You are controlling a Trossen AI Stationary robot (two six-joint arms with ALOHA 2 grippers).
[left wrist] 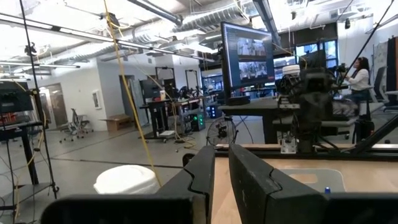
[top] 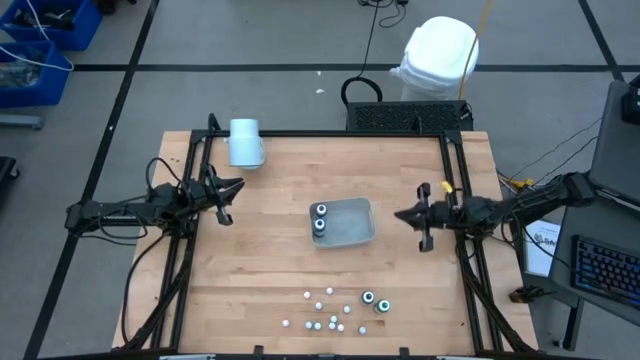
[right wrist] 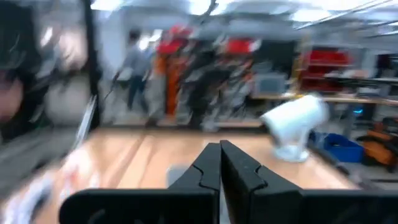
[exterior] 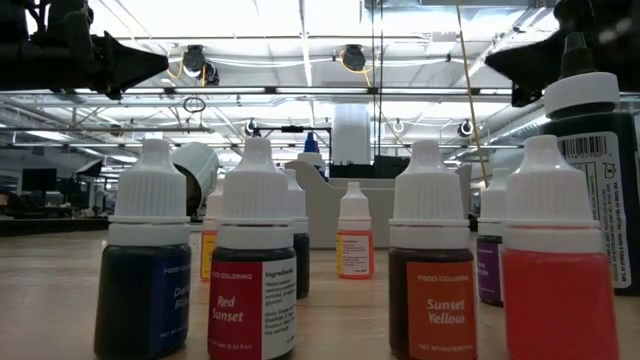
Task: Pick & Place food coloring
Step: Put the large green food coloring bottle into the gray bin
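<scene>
Two food coloring bottles point(top: 320, 218) upright in tray point(top: 352, 234).

The left arm reaches in from the table's left edge, held high and nearly level, its gripper point(top: 232, 187) pointing toward the table's middle with the fingers point(left wrist: 200, 180) drawn close, a narrow gap between them, holding nothing. The right arm mirrors it from the right edge, its gripper point(top: 402, 215) aimed inward, fingers point(right wrist: 208, 168) pressed together and empty. The two grippers are well apart.
</scene>
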